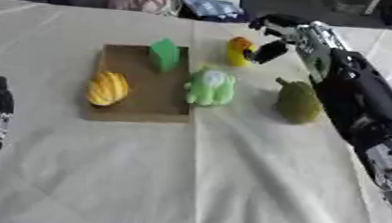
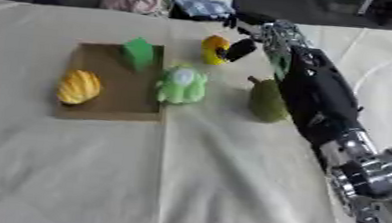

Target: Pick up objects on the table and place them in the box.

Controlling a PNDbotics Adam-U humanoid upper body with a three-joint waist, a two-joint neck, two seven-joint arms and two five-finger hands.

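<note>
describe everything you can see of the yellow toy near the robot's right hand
The yellow toy is small and rounded, with an orange patch on top, and looks soft or rubbery. It stands upright on the cloth-covered table, beyond the flat brown box and outside it. The right hand reaches to its right side, dark fingers at or touching it; contact is unclear.

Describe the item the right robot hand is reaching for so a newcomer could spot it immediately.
Start at the flat brown box on the cloth-covered table. Beyond its far right corner, on the cloth, sits a small yellow toy with an orange top, and the right robot hand is at its right side. It is the farthest item out, and unlike the two green items nearer by, it is yellow.
</note>
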